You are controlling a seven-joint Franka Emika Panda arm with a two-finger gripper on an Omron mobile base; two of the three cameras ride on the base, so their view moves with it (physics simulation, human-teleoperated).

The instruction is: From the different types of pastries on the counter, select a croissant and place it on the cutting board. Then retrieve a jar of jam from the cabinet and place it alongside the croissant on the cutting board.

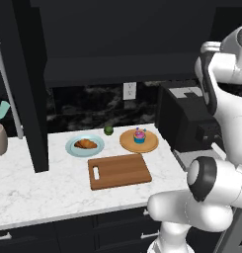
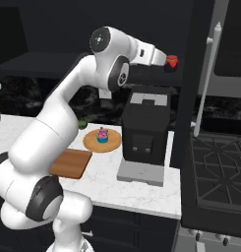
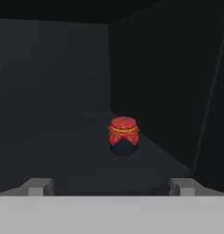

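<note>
**Left base view.** Croissant (image 1: 86,144): golden-brown crescent, on a pale blue plate (image 1: 71,149) on the counter (image 1: 23,188), far below and behind the hand. Cutting board (image 1: 120,171): bare, just in front of that plate. Cupcake (image 1: 139,135): on a round wooden plate (image 1: 127,145), beside the croissant. First step judged not done, with nothing on the board.

**Right base view.** Gripper (image 2: 166,61): raised high above the coffee machine (image 2: 145,130) and reaching into the dark cabinet (image 2: 53,64). Jar of jam (image 2: 172,61): a red spot right at the fingertips; contact cannot be told from here. Step in hand judged to be the jam retrieval.

**Hand view.** Gripper (image 3: 111,185): fingers spread wide, holding nothing. Jar of jam (image 3: 123,135): straight ahead of the hand and a little to its right, beyond the fingertips and not yet between them. Upright on the cabinet floor (image 3: 63,151), near the back corner. Squat, dark rounded body, red cloth-like cap tied with a yellow band.

**Next move, as judged.** Straight advance until the jar sits between the fingers, with a slight shift right to centre it. Then closure low on the body, below the flared cap.
</note>
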